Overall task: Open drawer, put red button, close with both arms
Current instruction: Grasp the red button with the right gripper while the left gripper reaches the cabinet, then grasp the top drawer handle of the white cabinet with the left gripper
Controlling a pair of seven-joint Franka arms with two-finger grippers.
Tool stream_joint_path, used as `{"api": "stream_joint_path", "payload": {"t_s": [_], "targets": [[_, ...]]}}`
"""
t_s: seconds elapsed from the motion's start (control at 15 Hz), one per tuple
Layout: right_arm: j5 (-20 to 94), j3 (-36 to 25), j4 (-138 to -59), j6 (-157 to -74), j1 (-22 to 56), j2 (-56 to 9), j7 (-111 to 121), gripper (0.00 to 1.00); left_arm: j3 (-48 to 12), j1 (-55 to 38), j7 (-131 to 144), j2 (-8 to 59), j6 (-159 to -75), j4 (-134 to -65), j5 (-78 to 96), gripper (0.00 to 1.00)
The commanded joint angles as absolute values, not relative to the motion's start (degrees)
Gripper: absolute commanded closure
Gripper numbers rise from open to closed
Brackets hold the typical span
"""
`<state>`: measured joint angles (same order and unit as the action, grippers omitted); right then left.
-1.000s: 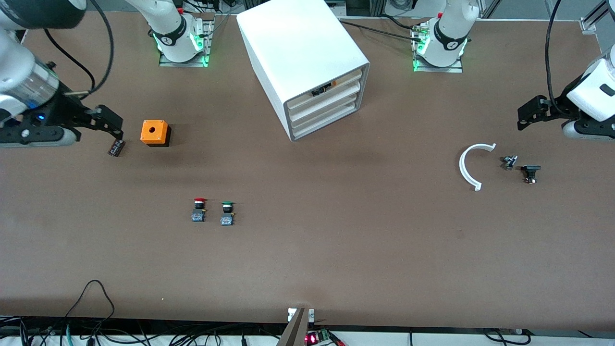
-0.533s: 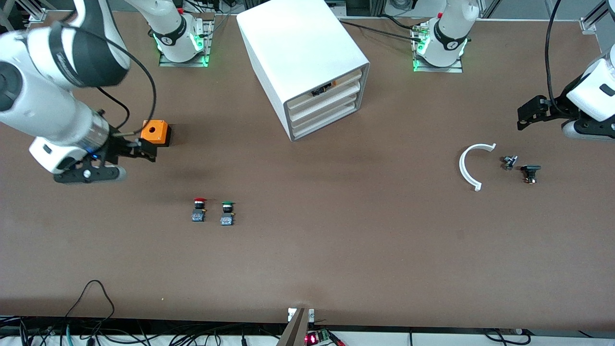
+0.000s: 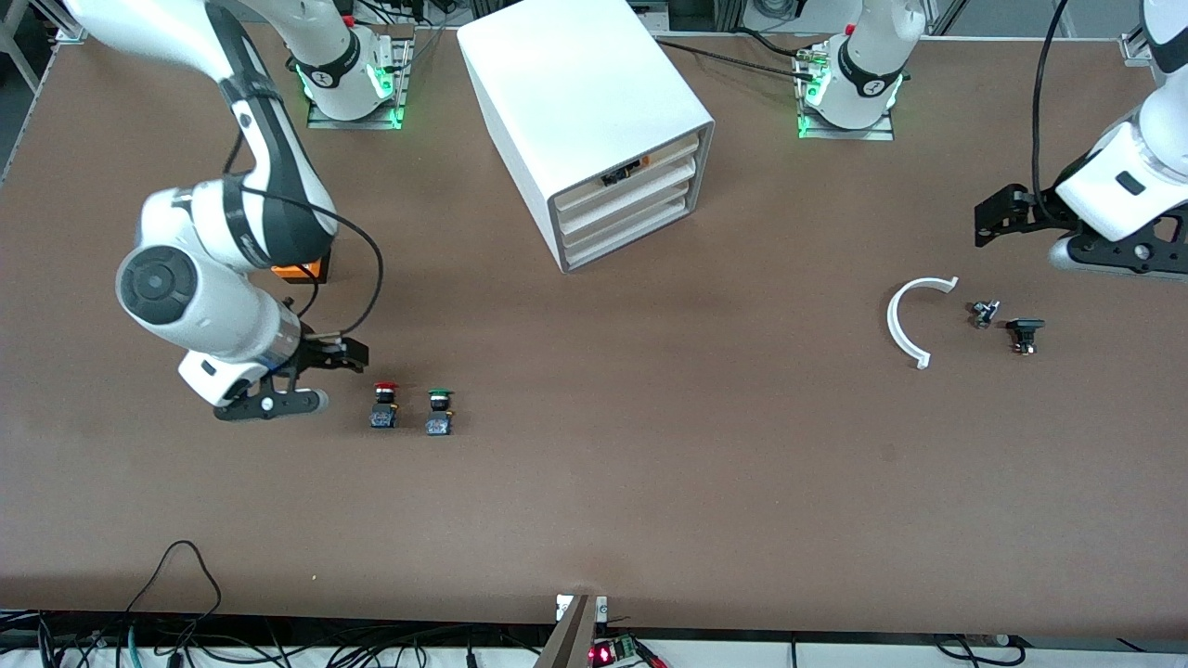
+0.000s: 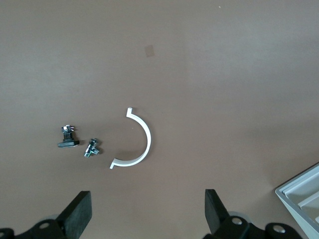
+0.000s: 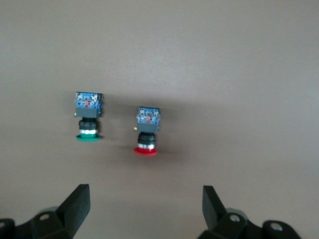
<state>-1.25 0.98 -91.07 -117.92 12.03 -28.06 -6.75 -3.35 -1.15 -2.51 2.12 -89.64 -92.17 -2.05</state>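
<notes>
The red button (image 3: pixel 384 405) (image 5: pixel 147 132) lies on the brown table, with a like green-capped button (image 3: pixel 438 412) (image 5: pixel 88 119) beside it. My right gripper (image 3: pixel 351 354) (image 5: pixel 144 198) hangs open and empty over the table just beside the red button, toward the right arm's end. The white cabinet (image 3: pixel 594 102) stands near the robots' bases, and every drawer (image 3: pixel 631 199) in its front looks shut. Open and empty, my left gripper (image 3: pixel 986 223) (image 4: pixel 148 200) hovers over bare table toward the left arm's end.
An orange box (image 3: pixel 302 271) is mostly hidden under the right arm. Below the left gripper lie a white plastic arc (image 3: pixel 905 320) (image 4: pixel 138 144) and two small dark metal parts (image 3: pixel 984 313) (image 3: pixel 1025 332). Cables run along the table's front edge.
The right arm swung from beside the orange box toward the front camera and now hangs next to the red button. The left gripper shifted slightly toward the cabinet. Both grippers stayed open.
</notes>
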Motion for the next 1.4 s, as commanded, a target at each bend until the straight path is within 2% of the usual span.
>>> {"api": "stream_joint_path", "payload": {"t_s": [0.0,0.27,0.73,1.0,1.2,1.33], "targets": [[-1.3,0.9,-89.7,-121.5,12.1,-32.3,-7.0,0.0,-6.0,-1.2,-3.5,3.3,-88.4,-91.3,-1.0,0.0],[-1.5,0.8,-89.6,-125.7,12.0,-36.5,-6.7,0.0,-11.4,-1.3,-3.8,6.5,-86.3,-91.2,3.0,0.0],[-1.4,0.8,-88.2,-135.2,12.0,-43.3,-7.6,0.0,-11.4,0.4,-4.3,17.5,-86.0,-91.3,28.2,0.0],[-1.1,0.8,-88.3,-137.3,11.9,-44.6,-7.6,0.0,-11.4,0.3,-19.8,26.1,-87.2,-92.1,44.8,0.0],[-1.1,0.9,-88.3,-137.3,11.6,-44.9,-7.6,0.13,-11.9,-0.1,-22.8,25.8,-88.8,-93.9,46.6,0.0],[-1.1,0.8,-88.3,-137.3,11.7,-45.0,-7.6,0.32,-12.4,0.5,-26.9,25.3,-90.0,-97.6,49.3,0.0]]}}
